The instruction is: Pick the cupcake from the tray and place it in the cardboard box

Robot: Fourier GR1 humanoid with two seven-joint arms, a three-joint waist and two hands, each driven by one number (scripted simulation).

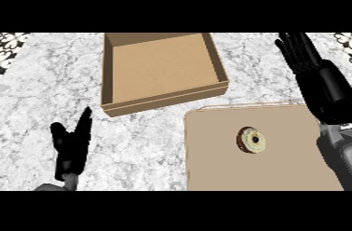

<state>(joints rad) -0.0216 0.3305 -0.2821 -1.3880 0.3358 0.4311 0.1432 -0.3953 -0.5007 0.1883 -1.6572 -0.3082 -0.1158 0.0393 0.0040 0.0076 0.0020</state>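
The cupcake (252, 140), a small round cake with a pale top and a dark centre, lies on the tan tray (213, 165) at the lower right. The open cardboard box (163, 69) stands beyond the tray, up and to the left, with nothing inside it. My right hand (300, 49) is raised at the upper right, fingers straight and open, well above the cupcake and to the right of the box. My left hand (71, 142) rests open at the lower left, fingers up, away from both the tray and the box.
The counter (41, 85) is grey-white marble. A dark patterned edge shows at the top left corner (10, 44) and the top right corner (342, 39). My right forearm (333, 132) runs along the tray's right side.
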